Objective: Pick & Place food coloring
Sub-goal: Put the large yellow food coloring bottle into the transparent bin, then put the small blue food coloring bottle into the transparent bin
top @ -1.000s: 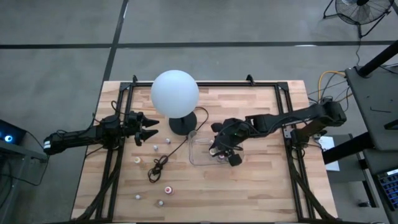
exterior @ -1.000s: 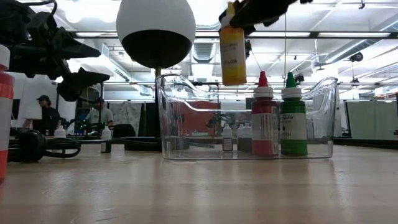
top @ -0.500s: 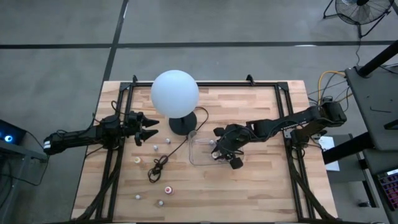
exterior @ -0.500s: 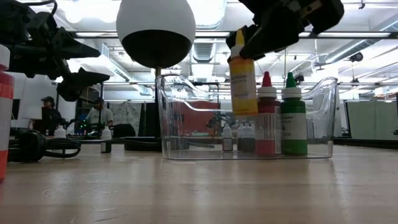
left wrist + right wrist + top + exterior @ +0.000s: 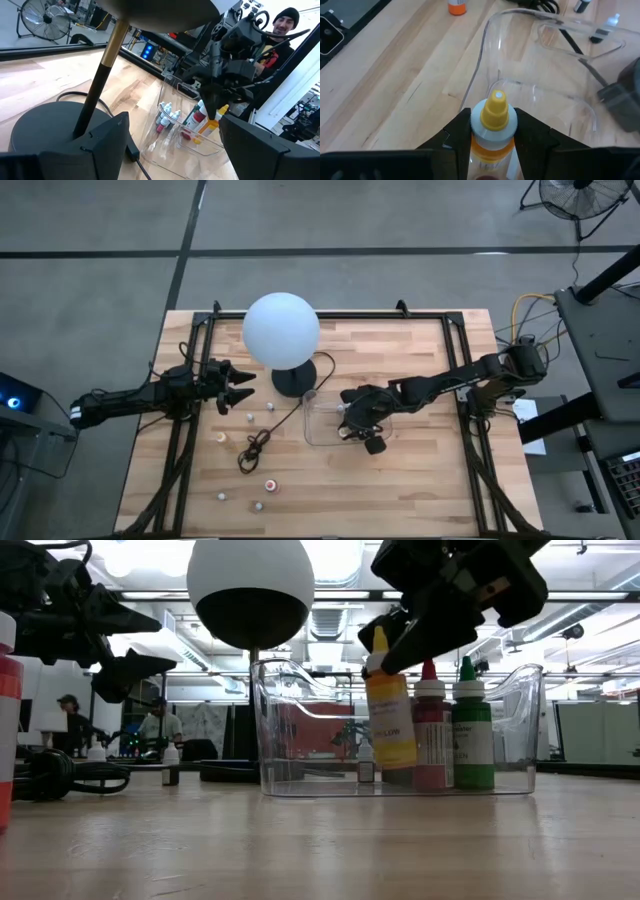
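Lowered since a second ago: yellow bottle [image 5: 390,720], then hanging above the tray rim, now down inside the clear tray [image 5: 275,730], tilted, its base at or near the tray floor, just beside a red bottle [image 5: 432,735] and a green bottle [image 5: 472,730] standing upright in the same tray. Right gripper [image 5: 400,645] reaching down from above and from the right side of the table, arm stretched low across the wood toward the tray, wrist bent downward, fingers [image 5: 460,132] clamped narrow on the neck just under the yellow cap. About four smaller pale-capped bottles [image 5: 165,114] also standing in the tray, farther back. Left gripper [image 5: 238,385] held off the table on the left, level and pointing toward the lamp base [image 5: 293,378], fingers spread apart with nothing between them, unchanged from before. More small bottles scattered on the bare wood: two [image 5: 248,417] near the left gripper, one [image 5: 221,437] beside a coiled black cable [image 5: 255,448], three more [image 5: 270,484] toward the front edge. White globe lamp [image 5: 281,328] standing between the two arms. Two people [image 5: 70,720] visible in the room beyond.
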